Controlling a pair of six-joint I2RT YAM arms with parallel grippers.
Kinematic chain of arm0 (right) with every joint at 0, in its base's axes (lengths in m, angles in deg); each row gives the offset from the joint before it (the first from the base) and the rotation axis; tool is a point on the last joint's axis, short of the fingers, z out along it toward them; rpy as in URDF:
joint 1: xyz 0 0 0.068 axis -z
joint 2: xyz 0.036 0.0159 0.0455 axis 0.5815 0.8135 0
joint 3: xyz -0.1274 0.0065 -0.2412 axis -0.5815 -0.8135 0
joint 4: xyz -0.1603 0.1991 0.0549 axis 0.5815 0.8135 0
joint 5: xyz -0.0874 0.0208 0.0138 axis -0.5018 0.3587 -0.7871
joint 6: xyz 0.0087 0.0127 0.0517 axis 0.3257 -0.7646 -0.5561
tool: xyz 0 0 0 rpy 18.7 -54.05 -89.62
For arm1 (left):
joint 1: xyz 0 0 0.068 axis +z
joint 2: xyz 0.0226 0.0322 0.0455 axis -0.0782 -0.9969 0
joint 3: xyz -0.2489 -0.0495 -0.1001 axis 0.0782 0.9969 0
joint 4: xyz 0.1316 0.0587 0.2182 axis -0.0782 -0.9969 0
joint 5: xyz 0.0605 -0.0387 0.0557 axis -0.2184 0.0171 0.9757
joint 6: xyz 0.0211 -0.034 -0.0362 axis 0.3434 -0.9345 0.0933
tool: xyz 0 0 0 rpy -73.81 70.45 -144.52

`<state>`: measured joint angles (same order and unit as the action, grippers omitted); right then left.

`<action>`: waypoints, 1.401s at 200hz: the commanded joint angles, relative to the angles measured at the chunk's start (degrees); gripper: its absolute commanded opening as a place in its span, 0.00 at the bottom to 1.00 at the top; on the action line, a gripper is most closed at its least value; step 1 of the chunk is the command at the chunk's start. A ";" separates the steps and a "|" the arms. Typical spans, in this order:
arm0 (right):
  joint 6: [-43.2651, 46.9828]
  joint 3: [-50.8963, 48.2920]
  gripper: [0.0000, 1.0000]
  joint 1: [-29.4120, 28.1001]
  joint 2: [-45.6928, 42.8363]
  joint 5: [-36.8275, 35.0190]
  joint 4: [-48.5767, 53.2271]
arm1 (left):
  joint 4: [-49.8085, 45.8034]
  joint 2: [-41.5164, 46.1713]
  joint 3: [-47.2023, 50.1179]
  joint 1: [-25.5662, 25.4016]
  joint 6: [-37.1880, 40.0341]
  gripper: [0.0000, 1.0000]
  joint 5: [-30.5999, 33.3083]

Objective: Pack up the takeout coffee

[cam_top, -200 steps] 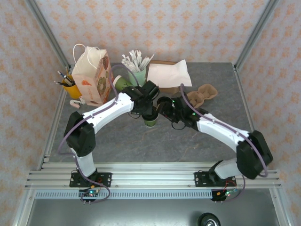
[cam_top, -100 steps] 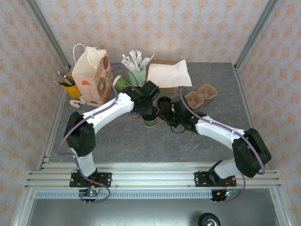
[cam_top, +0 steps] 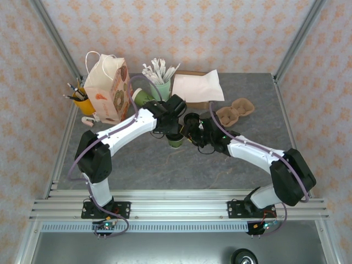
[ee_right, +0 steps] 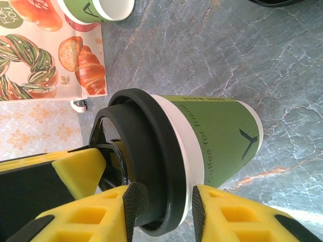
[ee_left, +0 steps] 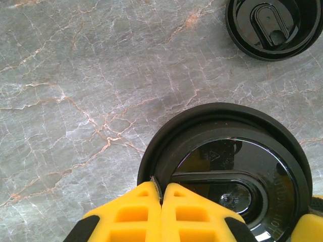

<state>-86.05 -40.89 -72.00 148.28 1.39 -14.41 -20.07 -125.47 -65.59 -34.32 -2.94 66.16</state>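
The takeout coffee, a dark green paper cup with a round black lid, stands upright mid-table. My left gripper is shut, its yellow fingertips pressed together on the near edge of the lid; from above the left gripper hangs over the cup. My right gripper comes in from the side. One pad lies on the lid's raised top and the other against the cup's white lip, still part open around the lid's rim. From above the right gripper is just right of the cup.
A loose black lid lies just beyond the cup. A paper bag printed with pastries stands at the back left, a lidless green cup beside it. A pale cup of wrapped sticks, a white bag and a cardboard carrier stand behind.
My right gripper has slid left up to the cup and its jaws have narrowed around the lid's rim. The left gripper has stayed shut on the lid.
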 commanded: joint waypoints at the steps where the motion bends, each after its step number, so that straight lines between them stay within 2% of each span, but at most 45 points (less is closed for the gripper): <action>1: -2.09 -2.92 0.35 -0.42 1.59 -0.92 0.01 | -0.80 -0.71 1.35 -0.74 -1.29 0.00 0.48; 40: -0.99 -2.68 0.35 -0.38 -2.03 -3.65 1.03 | -0.61 -0.56 2.06 -0.74 -1.23 0.00 0.81; 81: 2.62 2.01 0.35 1.57 -5.71 -5.03 8.72 | -1.03 -0.34 1.41 -0.74 0.53 0.00 2.40; 136: 2.97 2.29 0.34 2.70 -1.56 1.17 5.33 | -1.06 -0.63 1.26 -0.74 0.19 0.00 1.67; 237: 3.96 3.58 0.34 2.61 0.15 1.62 4.08 | -0.89 -0.37 1.98 -0.74 -0.08 0.00 1.09; 280: 1.88 -0.54 0.29 2.35 3.46 2.17 3.35 | -0.63 -0.62 2.14 -0.74 -0.32 0.00 0.79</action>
<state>-83.23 -38.90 -69.49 149.70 2.94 -10.17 -19.18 -125.44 -65.20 -34.54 -2.86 66.78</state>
